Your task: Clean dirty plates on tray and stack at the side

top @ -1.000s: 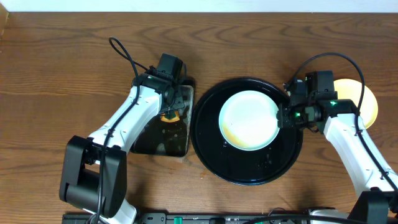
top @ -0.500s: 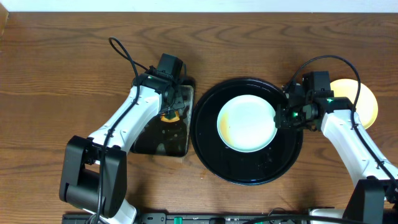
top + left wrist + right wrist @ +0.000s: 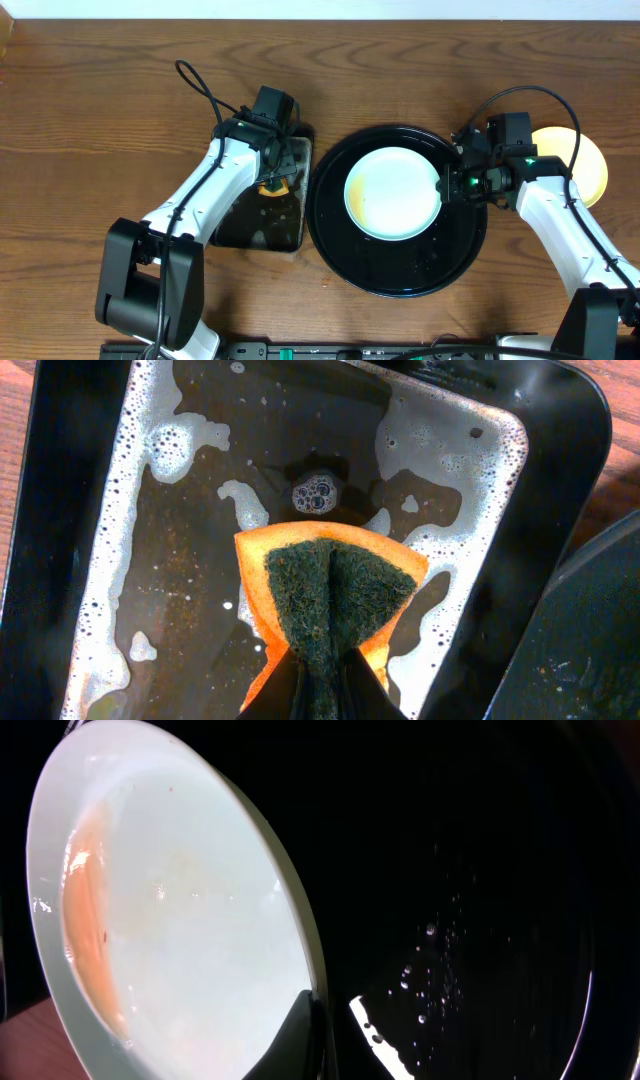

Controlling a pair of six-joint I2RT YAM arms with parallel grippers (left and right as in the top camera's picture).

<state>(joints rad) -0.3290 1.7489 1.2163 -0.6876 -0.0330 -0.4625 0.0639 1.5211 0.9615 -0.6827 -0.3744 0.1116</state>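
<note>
A pale mint-blue plate with an orange-brown smear along its lower left sits tilted over the round black tray. My right gripper is shut on the plate's right rim. The right wrist view shows the plate raised on edge above the wet tray, rim pinched in the right gripper. A pale yellow plate lies on the table at the right, partly behind the right arm. My left gripper is shut on a folded orange-and-green sponge.
The sponge hangs over a rectangular black pan of soapy water, left of the tray. In the overhead view the pan nearly touches the tray's left rim. Water drops dot the tray floor.
The right gripper has shifted a little to the left with the mint-blue plate in it. The left arm and sponge have not moved.
</note>
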